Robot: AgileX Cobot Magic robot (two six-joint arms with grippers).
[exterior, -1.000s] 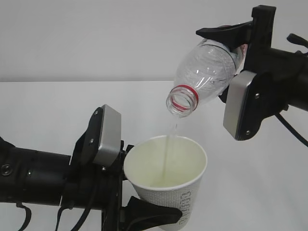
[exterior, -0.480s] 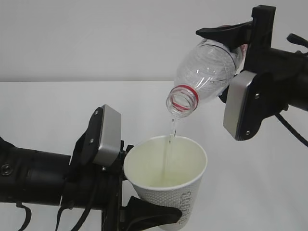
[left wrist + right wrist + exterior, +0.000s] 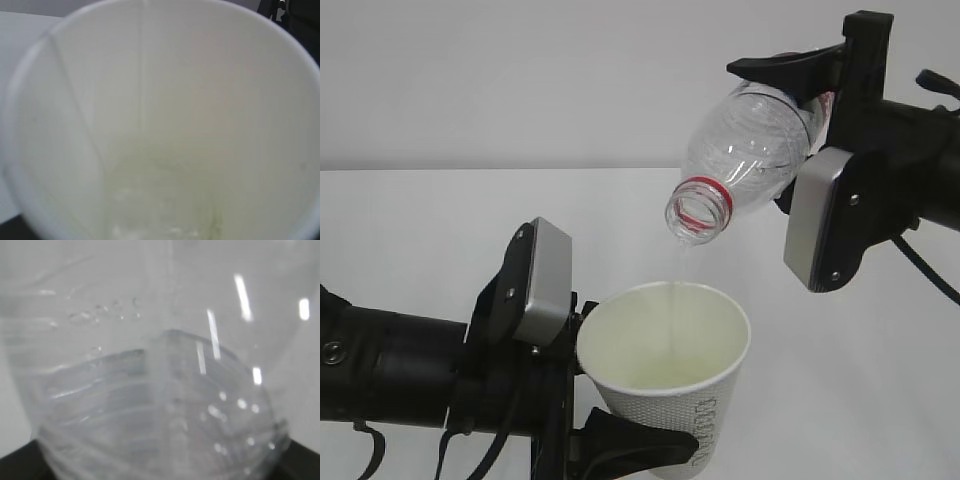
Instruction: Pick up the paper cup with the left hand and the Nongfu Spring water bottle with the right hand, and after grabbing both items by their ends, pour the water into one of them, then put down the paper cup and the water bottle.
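Background: white table (image 3: 410, 230), pale wall behind.
Left hand (image 3: 620, 440): my jaws clamp the paper cup (image 3: 665, 375) at six o'clock, mouth up.
Right hand (image 3: 810, 95): my jaws grip the Nongfu Spring water bottle (image 3: 745, 160) at one o'clock, tipped neck-down.
Water (image 3: 672, 320): thin stream drops into the cup, pale pool inside.

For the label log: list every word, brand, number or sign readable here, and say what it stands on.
No text can be read in full.
Paper cup: grey lettering runs up its side, too small and blurred to read.
Water bottle: only a sliver of the label shows behind the right gripper, no words legible.
Both wrist views: no print visible.
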